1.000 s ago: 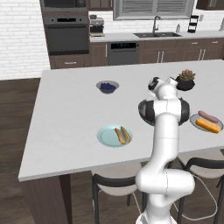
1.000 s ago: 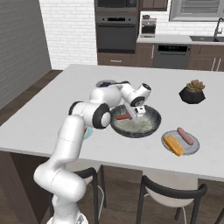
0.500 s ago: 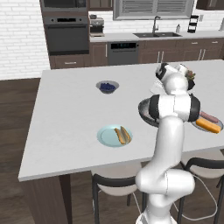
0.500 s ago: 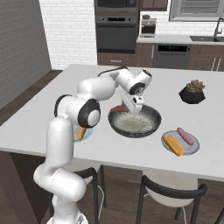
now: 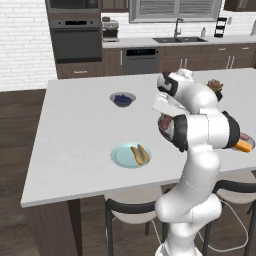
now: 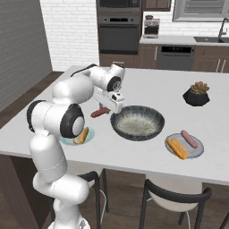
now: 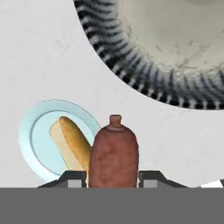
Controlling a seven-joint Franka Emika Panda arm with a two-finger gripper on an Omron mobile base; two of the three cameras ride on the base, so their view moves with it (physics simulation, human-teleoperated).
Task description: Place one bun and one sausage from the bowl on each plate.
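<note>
From my station, the gripper is clamped on the red-brown sausage, a smooth, blunt cylinder with a small knotted tip, held above the white counter between the bowl and the light blue-green plate. That plate is flat, glossy and round, and carries a yellow-tan bun, long and narrow with a paler cut side. The bowl is wide and shallow, with a dark ribbed rim and a pale speckled interior. The grey plate holds an orange bun beside a pale pink sausage.
</note>
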